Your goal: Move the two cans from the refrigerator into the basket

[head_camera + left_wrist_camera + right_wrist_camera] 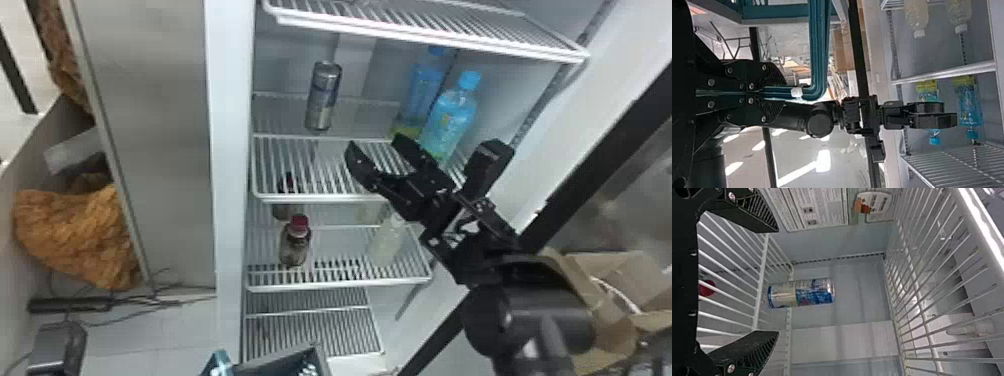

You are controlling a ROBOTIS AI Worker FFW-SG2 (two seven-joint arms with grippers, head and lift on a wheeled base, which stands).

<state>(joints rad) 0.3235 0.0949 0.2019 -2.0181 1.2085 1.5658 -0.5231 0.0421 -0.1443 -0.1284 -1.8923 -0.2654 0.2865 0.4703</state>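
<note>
Spanning much of the head view, the white refrigerator with wire shelves [230, 200] was seen standing open. At 6 o'clock, by the bottom edge, the teal plastic basket [277, 359] was partly shown. Its teal bar handle [819, 47] was gripped by the black left gripper [779, 93], whose two fingers were pressed together around it in the left wrist view. The black two-fingered right gripper [374, 141] was held wide apart near the view's centre, nothing clasped, its fingertips directed toward 11 o'clock.

From there, the clear bottles with blue caps and blue labels [450, 120] were seen at 2 o'clock, and the dark bottle with a red cap [295, 245] at 7 o'clock, one shelf lower. Smallest, the silver and blue metal can [322, 97] was stood upright on the middle shelf, at 11 o'clock from the right gripper and touched by neither finger.
</note>
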